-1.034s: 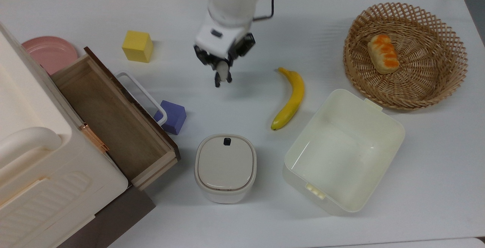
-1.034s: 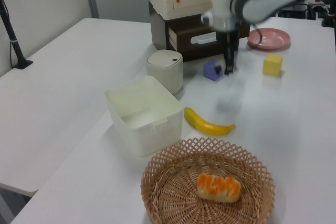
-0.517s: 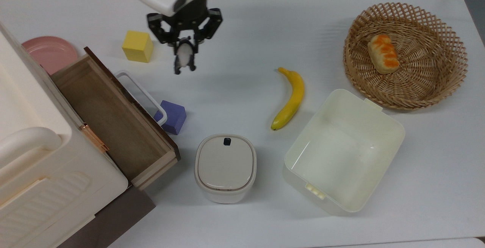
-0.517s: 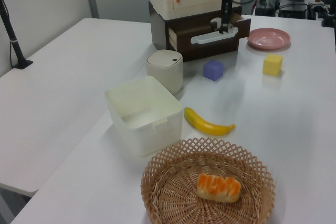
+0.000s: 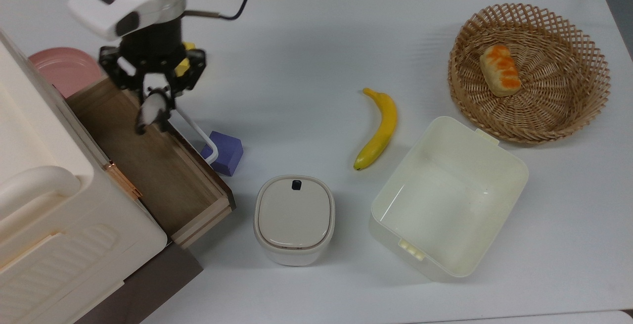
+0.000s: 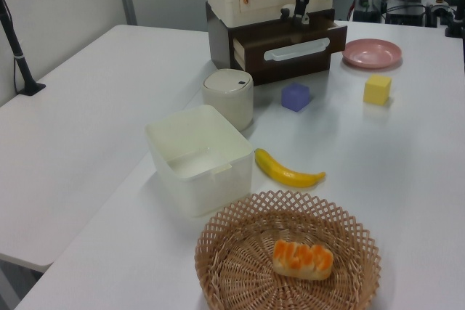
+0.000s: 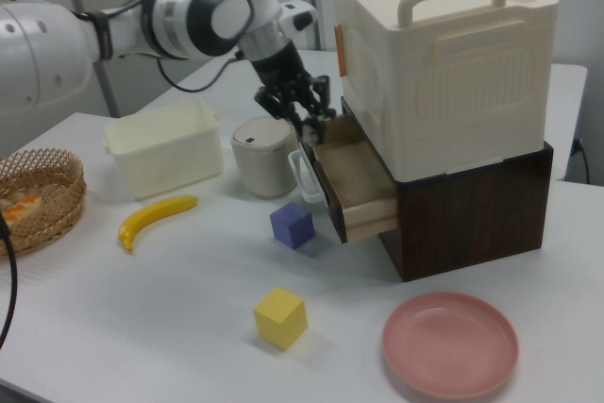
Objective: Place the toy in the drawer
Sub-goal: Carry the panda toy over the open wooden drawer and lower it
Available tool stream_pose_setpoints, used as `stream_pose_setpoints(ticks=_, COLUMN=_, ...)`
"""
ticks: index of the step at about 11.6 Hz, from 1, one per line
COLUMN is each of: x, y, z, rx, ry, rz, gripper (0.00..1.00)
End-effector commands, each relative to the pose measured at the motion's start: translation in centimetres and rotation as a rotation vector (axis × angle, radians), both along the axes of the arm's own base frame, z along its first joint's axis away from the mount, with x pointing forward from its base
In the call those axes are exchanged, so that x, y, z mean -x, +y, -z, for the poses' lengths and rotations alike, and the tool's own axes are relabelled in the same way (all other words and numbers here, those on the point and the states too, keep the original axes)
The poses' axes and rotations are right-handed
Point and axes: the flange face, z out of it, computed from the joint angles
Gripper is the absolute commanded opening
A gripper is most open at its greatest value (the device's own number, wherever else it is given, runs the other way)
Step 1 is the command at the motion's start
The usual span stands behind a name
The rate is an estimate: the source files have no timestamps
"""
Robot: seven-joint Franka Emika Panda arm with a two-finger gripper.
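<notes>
My gripper (image 5: pixel 154 97) is shut on the toy (image 5: pixel 148 112), a small black-and-white panda that hangs below the fingers. In the top view it is held above the far end of the open drawer (image 5: pixel 148 175), just inside the dark front panel and its white loop handle (image 5: pixel 198 133). The brown wooden drawer sticks out of the cabinet under the cream box (image 5: pixel 39 205) and its floor is bare. In the right view the gripper (image 7: pixel 308 116) hovers over the drawer (image 7: pixel 357 176). In the left view the gripper (image 6: pixel 298 12) sits above the drawer front (image 6: pixel 290 50).
A purple cube (image 5: pixel 225 152) lies beside the handle. The yellow cube (image 6: pixel 377 88) and a pink plate (image 5: pixel 59 67) are off to one side of the drawer. A lidded canister (image 5: pixel 294 220), a banana (image 5: pixel 380 128), a cream tub (image 5: pixel 447 198) and a wicker basket (image 5: pixel 599 81) holding bread stand to the top view's right.
The gripper has carried the toy toward the top view's left, from over the table's middle past the yellow cube to above the open drawer. Nothing else moved.
</notes>
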Motion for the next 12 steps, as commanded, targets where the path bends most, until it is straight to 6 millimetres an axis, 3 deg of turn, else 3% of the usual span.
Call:
stream_pose_setpoints(ticks=1, x=-1.7, y=-2.7, z=1.9, rx=0.033, ry=-0.017, rz=0.013, gripper=0.20)
stream_pose_setpoints(ticks=5, x=-2.7, y=-4.8, z=7.1, rx=0.052, ry=0.027, rz=0.026, gripper=0.20)
stream_pose_setpoints(ticks=7, x=-2.9, y=-4.8, z=8.8, rx=0.055, ry=0.029, rz=0.021, gripper=0.20)
stream_pose_setpoints(ticks=9, x=-2.8, y=-4.6, z=9.1, rx=0.050, ry=0.034, rz=0.022, gripper=0.25)
stream_pose_setpoints(ticks=12, x=-2.6, y=-4.3, z=9.2, rx=0.034, ry=0.035, rz=0.040, gripper=0.71)
